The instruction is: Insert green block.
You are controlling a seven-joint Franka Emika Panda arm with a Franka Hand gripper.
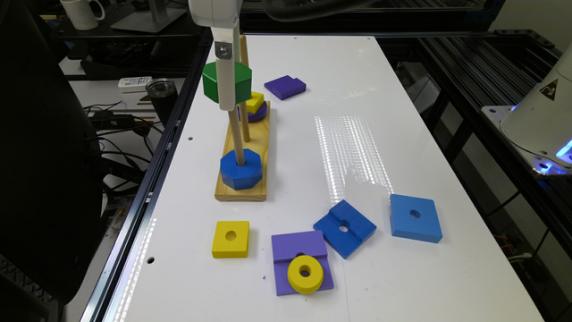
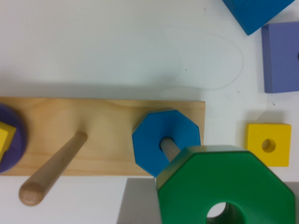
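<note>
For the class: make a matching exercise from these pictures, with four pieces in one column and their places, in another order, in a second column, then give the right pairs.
Pieces
1. green block
2. blue octagonal block
3. yellow ring
4. yellow square block

Places
A. lying on a purple slab
B. at the foot of a peg, on the wooden base
C. flat on the white table, alone
D. held up in the air at the hand

Pairs: 1-D, 2-B, 3-A, 4-C

One green block [image 1: 226, 82], three blue blocks [image 1: 241, 168], three purple blocks [image 1: 284, 86], three yellow blocks [image 1: 230, 239], three wooden pegs [image 1: 237, 138].
</note>
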